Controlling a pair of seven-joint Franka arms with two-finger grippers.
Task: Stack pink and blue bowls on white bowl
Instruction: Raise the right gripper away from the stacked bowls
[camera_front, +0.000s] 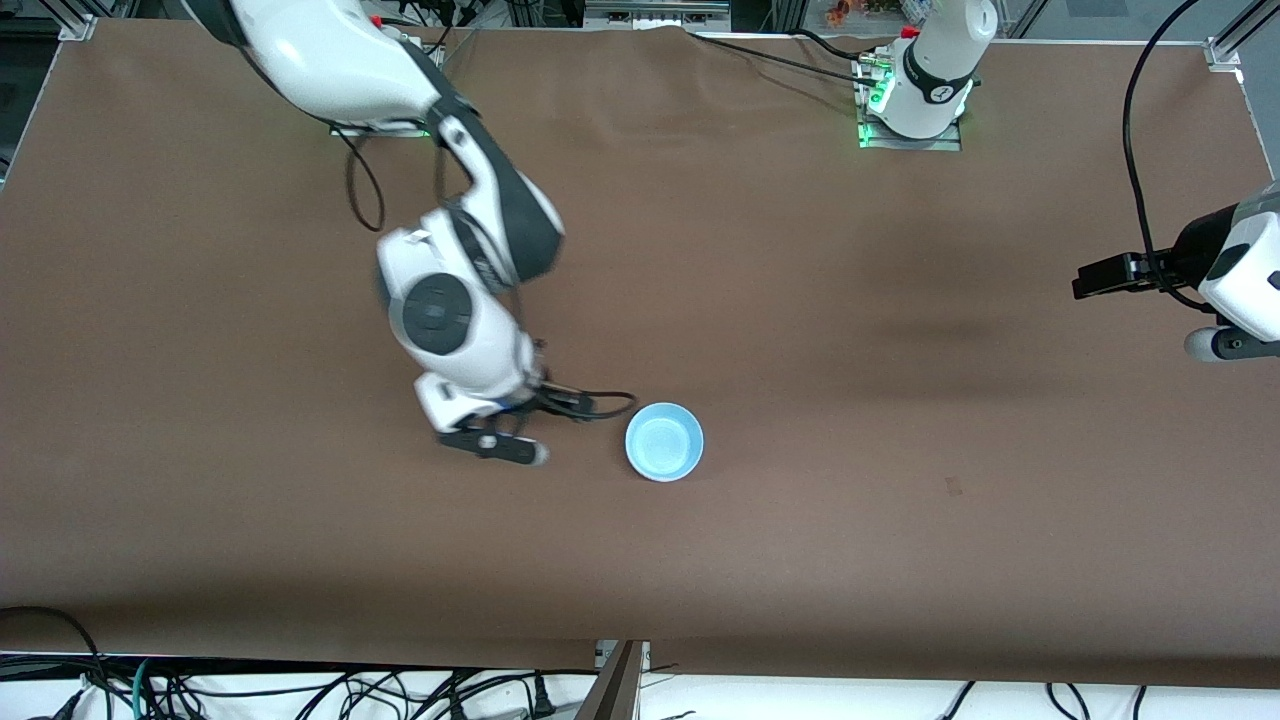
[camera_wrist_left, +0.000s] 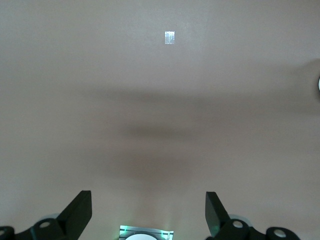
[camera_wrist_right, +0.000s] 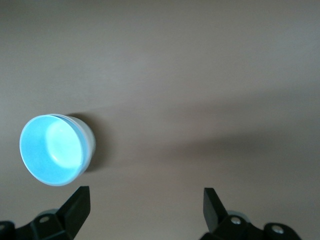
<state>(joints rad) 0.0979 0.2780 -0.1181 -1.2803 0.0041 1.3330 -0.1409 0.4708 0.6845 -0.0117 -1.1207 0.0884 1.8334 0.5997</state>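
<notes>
My right gripper (camera_front: 497, 443) hangs low over the table (camera_front: 900, 450), fingers spread wide with nothing between them. The blue bowl (camera_front: 664, 441) sits just beside it, toward the left arm's end of the table; taking that gripper as the centre of a clock laid on the front view, the bowl lies at about three o'clock. In my right wrist view the blue bowl (camera_wrist_right: 54, 149) shows clear of both fingertips (camera_wrist_right: 77, 202), so I am near it but not touching.

My left gripper (camera_wrist_left: 148, 210) waits out at its own end of the table, over bare surface — also spread open and empty.

How far along? I judge the stacking done, or nearly so. Only one bowl top is visible, the blue one, and neither a pink nor a white bowl stands anywhere else on the table (they may sit nested underneath, though I cannot see their rims from here). If so, all that is left is to draw my arm clear — otherwise two bowls are unaccounted for.
</notes>
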